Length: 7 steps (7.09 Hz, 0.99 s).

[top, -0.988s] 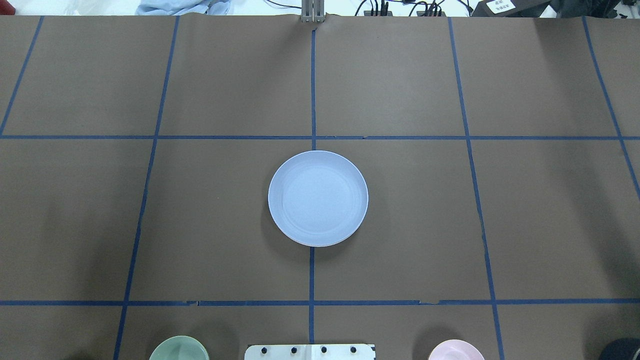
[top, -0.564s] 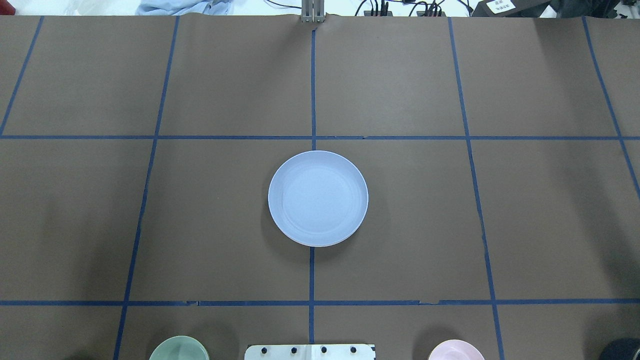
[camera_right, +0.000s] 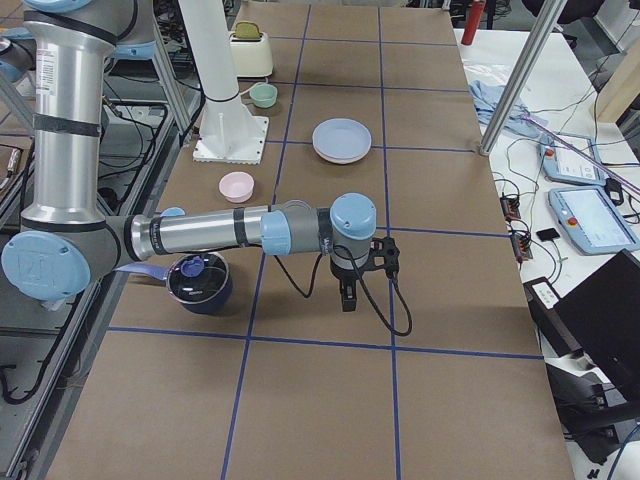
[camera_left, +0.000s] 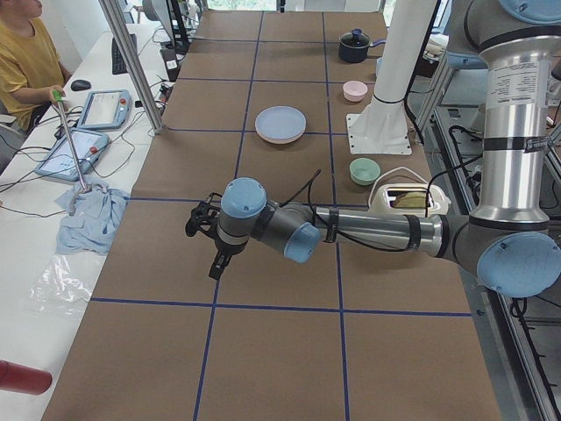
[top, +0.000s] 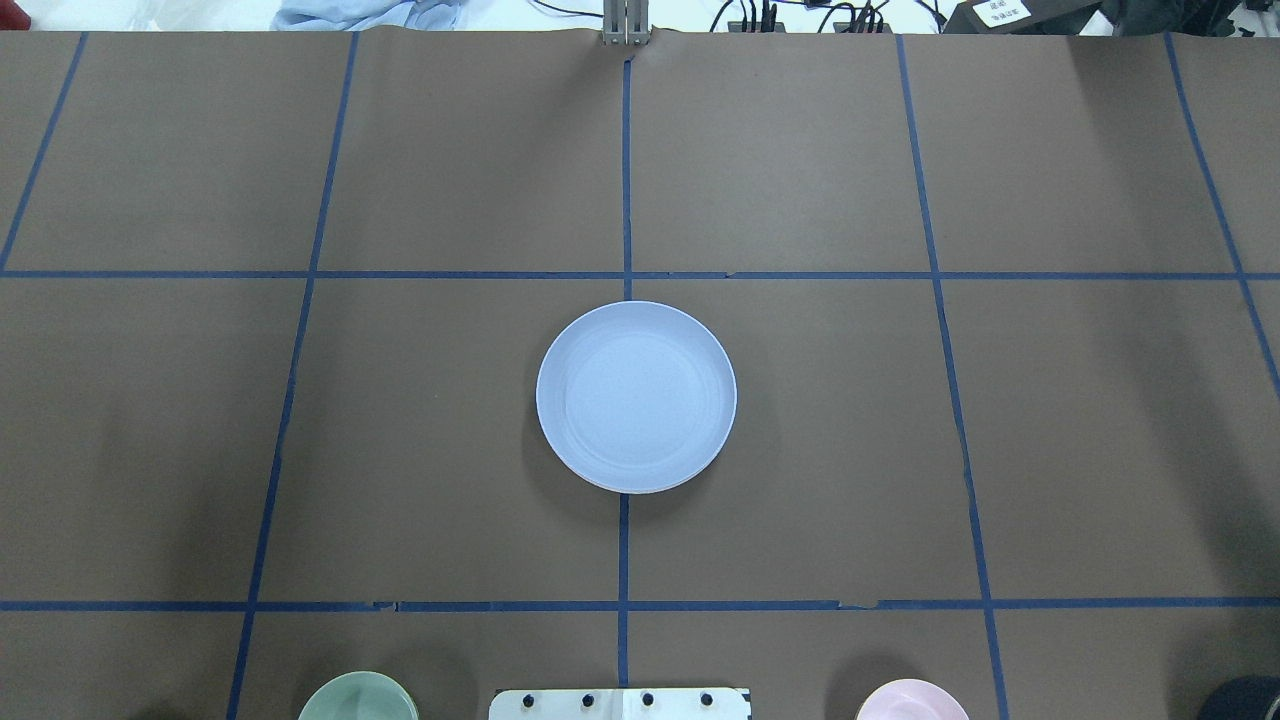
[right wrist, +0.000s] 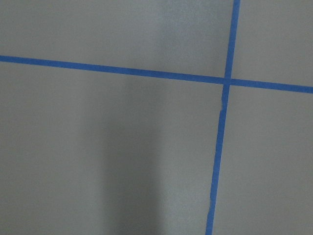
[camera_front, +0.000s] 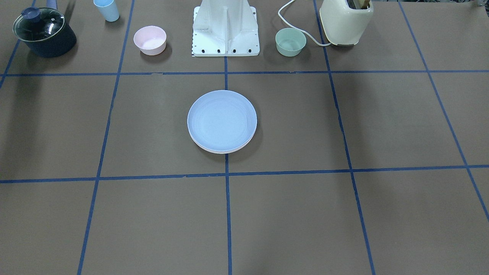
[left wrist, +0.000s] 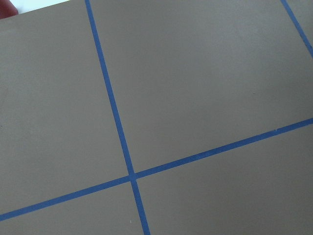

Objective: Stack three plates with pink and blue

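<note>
A light blue plate (top: 636, 396) lies at the table's middle, on top of a stack. In the front-facing view the blue plate (camera_front: 222, 119) has a pale pinkish rim (camera_front: 222, 151) showing under its near edge. I cannot tell the pink and cream plates apart there. The stack also shows in the left view (camera_left: 280, 124) and the right view (camera_right: 342, 140). My left gripper (camera_left: 213, 263) hangs over bare table far from the stack. So does my right gripper (camera_right: 347, 296). Both show only in side views, and both are open. The wrist views show mostly paper and tape.
Near the robot base (camera_front: 225, 30) stand a small pink bowl (camera_front: 149, 39), a mint-green bowl (camera_front: 290, 41), a cream toaster (camera_front: 345, 21), a blue cup (camera_front: 107, 9) and a lidded dark pot (camera_front: 44, 31). Blue tape lines grid the brown paper.
</note>
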Tool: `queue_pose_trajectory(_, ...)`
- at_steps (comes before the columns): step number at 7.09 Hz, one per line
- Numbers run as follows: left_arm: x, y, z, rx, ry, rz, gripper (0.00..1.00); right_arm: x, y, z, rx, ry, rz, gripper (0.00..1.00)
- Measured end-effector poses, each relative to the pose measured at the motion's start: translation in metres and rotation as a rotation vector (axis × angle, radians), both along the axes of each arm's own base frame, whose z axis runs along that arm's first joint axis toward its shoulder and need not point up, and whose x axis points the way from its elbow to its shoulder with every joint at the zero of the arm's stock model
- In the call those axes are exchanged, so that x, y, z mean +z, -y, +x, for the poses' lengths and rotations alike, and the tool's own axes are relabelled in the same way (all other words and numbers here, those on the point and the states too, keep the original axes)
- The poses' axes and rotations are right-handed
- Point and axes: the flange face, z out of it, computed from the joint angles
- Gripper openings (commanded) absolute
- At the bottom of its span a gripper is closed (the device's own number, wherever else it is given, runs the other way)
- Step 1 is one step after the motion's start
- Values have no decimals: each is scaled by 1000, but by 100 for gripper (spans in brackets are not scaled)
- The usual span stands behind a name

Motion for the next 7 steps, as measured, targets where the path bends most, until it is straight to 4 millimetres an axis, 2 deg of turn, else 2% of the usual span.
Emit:
queue_pose_trajectory(2, 1, 0, 0, 3, -2, -2, 100, -13, -3, 10, 21, 0, 25, 100)
queue_pose_trajectory(7, 4, 2, 1, 2, -2, -8, 100, -17, -5, 10, 22, 28, 26, 100)
